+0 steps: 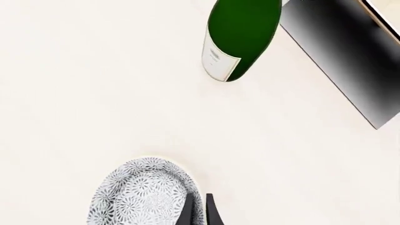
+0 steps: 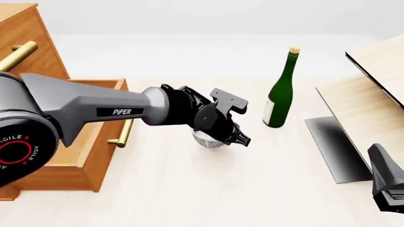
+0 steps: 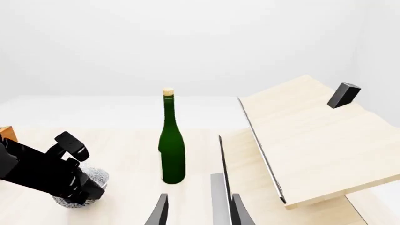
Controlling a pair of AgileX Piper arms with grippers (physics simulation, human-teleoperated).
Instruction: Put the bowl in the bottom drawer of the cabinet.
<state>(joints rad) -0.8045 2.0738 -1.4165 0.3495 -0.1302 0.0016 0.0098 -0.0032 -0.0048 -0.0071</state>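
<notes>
**Left gripper at the bowl's rim, drawer open beside it**

The bowl stands upright on the table, mouth up. Being round, it has no long axis to speak of. It sits just right of the open bottom drawer of the cabinet, and left of the green bottle, which stands upright with its cork on top.

The left gripper reaches over the bowl from the left. In the left wrist view its two dark fingers stand close together at the speckled rim; whether they actually pinch the rim I cannot tell.

The drawer's brass handle runs along its front, facing the bowl.

The right gripper hangs well apart near the pale wood structure, fingers apart, holding nothing.
</notes>
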